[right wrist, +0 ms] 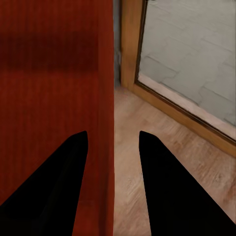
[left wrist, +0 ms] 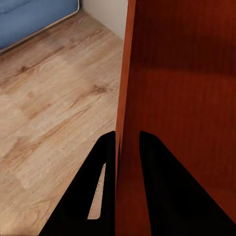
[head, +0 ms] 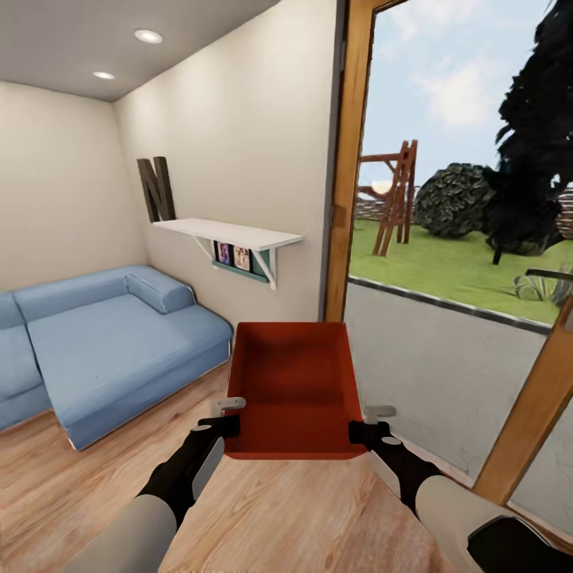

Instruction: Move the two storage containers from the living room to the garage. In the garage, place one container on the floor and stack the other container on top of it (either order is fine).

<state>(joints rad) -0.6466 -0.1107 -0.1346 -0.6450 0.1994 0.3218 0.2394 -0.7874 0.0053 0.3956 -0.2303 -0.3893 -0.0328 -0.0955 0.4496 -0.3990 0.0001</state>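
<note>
Head view: a red-orange storage container sits low in the centre of the frame, held in the air between the two arms above the light wood plank floor. The left gripper has its jaws closed over the container's left wall, one finger inside and one outside, as the left wrist view confirms. The right gripper straddles the right wall in the same way, though its jaws look slightly wider there. A blue sofa fills the lower left, a white shelf is above it, and a wood-framed glass door takes up the right. The likely risk is the thin wall slipping from the looser right grip, or the container knocking the door frame while being carried.
</note>
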